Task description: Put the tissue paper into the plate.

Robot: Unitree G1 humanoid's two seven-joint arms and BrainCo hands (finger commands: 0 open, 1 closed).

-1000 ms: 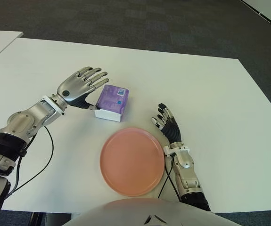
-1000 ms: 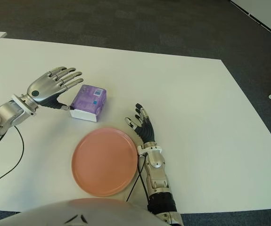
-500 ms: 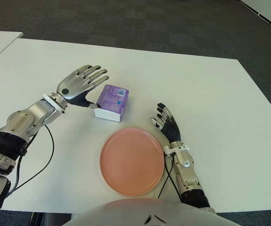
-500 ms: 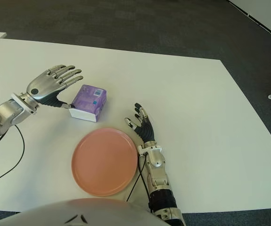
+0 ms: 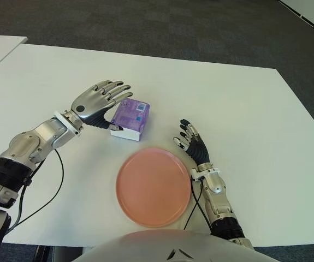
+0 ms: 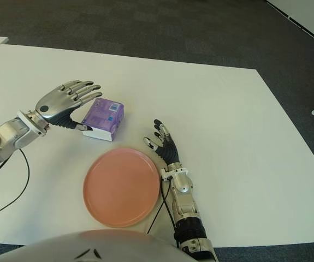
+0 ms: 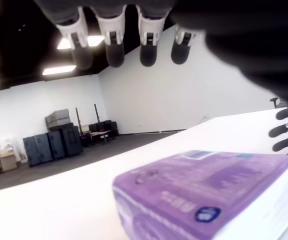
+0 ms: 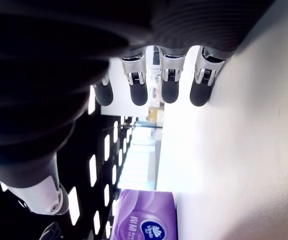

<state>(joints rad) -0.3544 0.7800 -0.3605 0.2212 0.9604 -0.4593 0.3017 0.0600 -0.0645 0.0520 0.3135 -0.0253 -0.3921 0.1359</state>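
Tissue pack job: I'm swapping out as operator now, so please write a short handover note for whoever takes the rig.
Left hand: open, fingers spread over the left end of the tissue pack, nothing grasped yet.
Right hand: open, idle, beside the plate's right edge.
Tissue pack: on the table, just behind the pink plate, which holds nothing.
Done: approach to the pack.
Left: close on the pack, lift it, set it in the plate.

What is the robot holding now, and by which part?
Nothing. The open left hand hovers over the tissue pack; the right hand is open beside the plate.
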